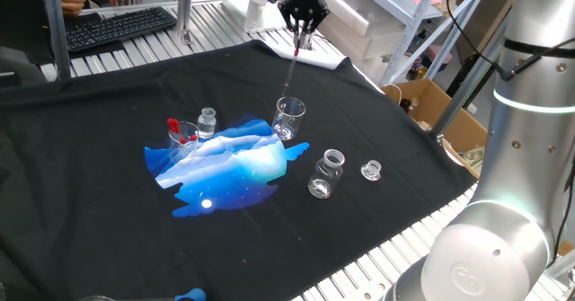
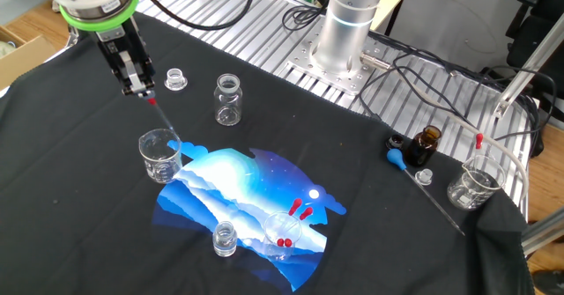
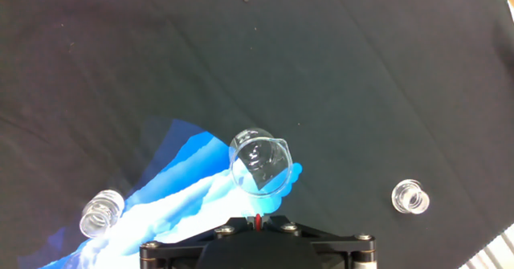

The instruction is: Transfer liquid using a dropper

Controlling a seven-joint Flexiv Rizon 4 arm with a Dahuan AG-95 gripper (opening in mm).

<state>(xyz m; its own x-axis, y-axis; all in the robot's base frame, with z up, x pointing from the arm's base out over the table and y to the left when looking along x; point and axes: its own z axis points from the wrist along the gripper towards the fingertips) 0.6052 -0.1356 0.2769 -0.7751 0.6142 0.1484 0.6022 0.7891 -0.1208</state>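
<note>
gripper [image 1: 301, 39] is up off the table, pointing nearly straight down, fingers pressed together on the red bulb end of the dropper [image 1: 292, 67]. the clear tube hangs below the fingers at a slight slant, tip just above the spouted beaker [image 1: 288, 118] or at its rim; can't tell if it's inside the mouth. from the other fixed view same story: gripper [image 2: 141, 88] pinching the dropper [image 2: 159, 112], tube angled down toward the beaker [image 2: 160, 154]. hand view only shows a sliver of red between the fingers at the bottom edge and the beaker [image 3: 260, 160] right below, looking into its mouth.

beaker stands upright at the edge of the blue-and-white print [image 1: 229, 162] on the black cloth [image 1: 108, 220]. a second beaker [image 1: 181, 135] with red-bulbed droppers in it sits on the far side of the print, small vial [image 1: 207, 121] just beside it. wide-mouth jar [image 1: 326, 173] stands upright on the cloth off the print, small glass stopper [image 1: 371, 170] near it, lying or stubby, can't tell.

off to the side in the other fixed view: brown bottle [image 2: 426, 143], blue-bulbed dropper [image 2: 398, 157] next to it, another clear beaker [image 2: 474, 182] near the cloth edge.
</note>
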